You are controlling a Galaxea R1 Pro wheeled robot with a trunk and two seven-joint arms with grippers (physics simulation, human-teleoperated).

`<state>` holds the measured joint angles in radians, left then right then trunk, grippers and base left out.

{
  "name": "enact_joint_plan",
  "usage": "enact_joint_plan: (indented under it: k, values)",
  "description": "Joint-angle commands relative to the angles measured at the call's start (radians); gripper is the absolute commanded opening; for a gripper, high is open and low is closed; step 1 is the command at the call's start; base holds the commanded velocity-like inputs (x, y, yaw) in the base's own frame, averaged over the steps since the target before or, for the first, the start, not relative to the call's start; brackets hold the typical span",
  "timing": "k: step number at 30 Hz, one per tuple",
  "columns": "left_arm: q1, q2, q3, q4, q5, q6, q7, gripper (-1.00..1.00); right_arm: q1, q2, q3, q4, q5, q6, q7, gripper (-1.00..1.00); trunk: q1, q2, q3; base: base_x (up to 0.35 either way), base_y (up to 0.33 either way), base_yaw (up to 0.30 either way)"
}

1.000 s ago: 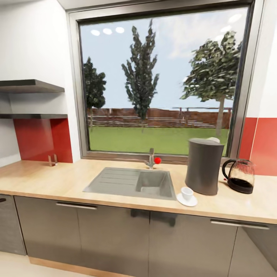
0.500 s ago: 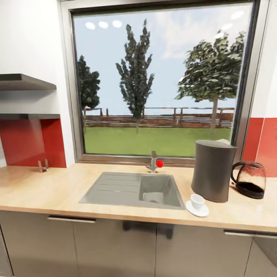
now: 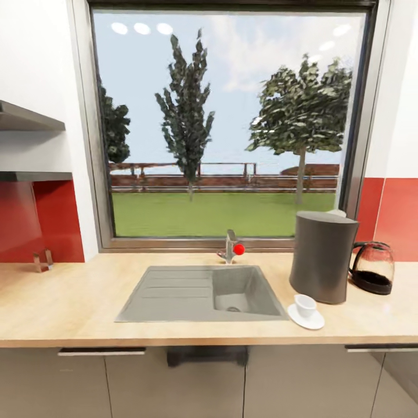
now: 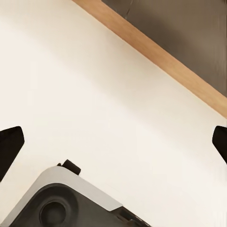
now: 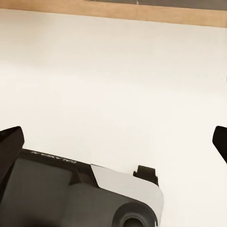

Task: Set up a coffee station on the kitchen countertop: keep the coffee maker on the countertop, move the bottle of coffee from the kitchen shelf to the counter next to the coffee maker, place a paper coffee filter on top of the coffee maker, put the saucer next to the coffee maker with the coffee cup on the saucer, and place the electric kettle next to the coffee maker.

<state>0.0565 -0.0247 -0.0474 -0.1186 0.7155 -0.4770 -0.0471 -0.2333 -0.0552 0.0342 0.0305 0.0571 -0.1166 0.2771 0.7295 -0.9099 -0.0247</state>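
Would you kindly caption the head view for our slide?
Countertop by the window: cup on saucer before the coffee maker, kettle to its right.

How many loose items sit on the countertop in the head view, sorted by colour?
Dark grey: 1, the coffee maker
Clear glass with black base: 1, the electric kettle
White: 2, the coffee cup and the saucer under it
Clear: 1, a small holder by the red backsplash
Total: 5

white coffee cup (image 3: pixel 305 304) on saucer (image 3: pixel 306 317), just in front of coffee maker; electric kettle (image 3: pixel 372 267) just beside it.
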Motion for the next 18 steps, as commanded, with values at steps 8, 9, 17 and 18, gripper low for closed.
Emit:
enact_joint_plan:
  k: [8,9,17,18]
  values:
    - [0.000,0.000,-0.005,-0.001,0.011,-0.002,-0.006,1.00,-0.001,0.000,0.004,0.003,0.006,-0.008,-0.001,1.00,0.000,-0.001,-0.001,-0.034,0.341,-0.007]
    - [0.000,0.000,-0.005,-0.001,0.011,-0.002,-0.006,1.00,-0.001,0.000,0.004,0.003,0.006,-0.008,-0.001,1.00,0.000,-0.001,-0.001,-0.123,0.338,0.000]
    - [0.000,0.000,-0.005,-0.001,0.011,-0.002,-0.007,1.00,-0.002,0.000,0.003,0.003,0.006,-0.009,-0.001,1.00,0.000,-0.001,-0.001,-0.150,0.330,0.000]
    - [0.000,0.000,-0.005,-0.001,0.011,-0.002,-0.007,1.00,-0.002,0.000,0.004,0.003,0.006,-0.009,-0.001,1.00,0.000,-0.001,-0.001,-0.173,0.317,0.000]
